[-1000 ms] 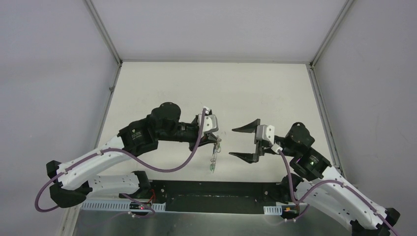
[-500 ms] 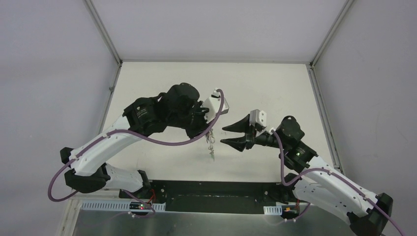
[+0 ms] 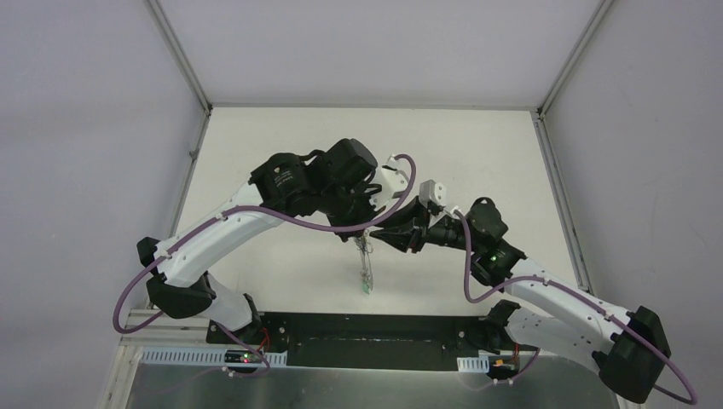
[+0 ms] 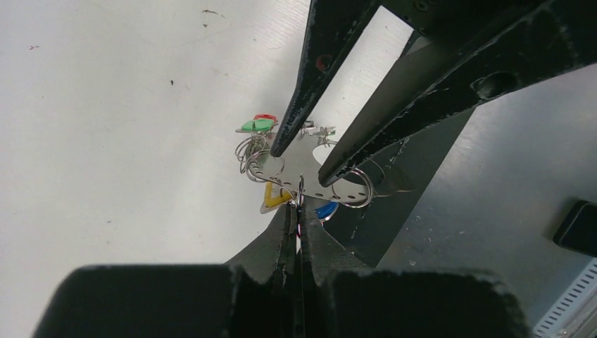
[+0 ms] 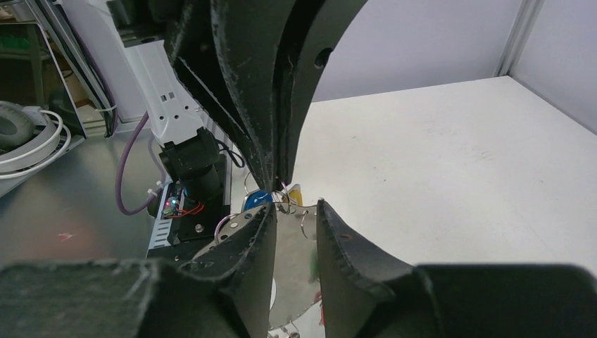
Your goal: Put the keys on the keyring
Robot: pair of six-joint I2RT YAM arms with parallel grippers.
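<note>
The keyring [image 4: 294, 156] is a flat silvery metal piece with small holes along its edge, hanging in the air over the table's near middle. My left gripper [image 4: 297, 208] is shut on a thin wire ring at its top. Keys with green [image 4: 255, 125], yellow [image 4: 274, 196] and blue [image 4: 325, 210] tags dangle from it; in the top view the bunch [image 3: 366, 274] hangs below both grippers. My right gripper [image 5: 296, 205] stands open with its jaws narrow, its fingertips [image 4: 276, 149] right against the keyring [image 5: 296, 271], nothing clearly clamped.
A black base strip [image 3: 375, 328] and a grey metal ledge [image 3: 341, 388] run along the table's near edge below the bunch. Metal frame posts [image 3: 179, 55] and grey walls close in the white table [image 3: 460, 153]. Headphones [image 5: 24, 137] lie off the table.
Both arms have swung toward each other and met over the near middle. The right jaws have narrowed from wide open. The left gripper has stayed shut, keeping the bunch nearly in place.
</note>
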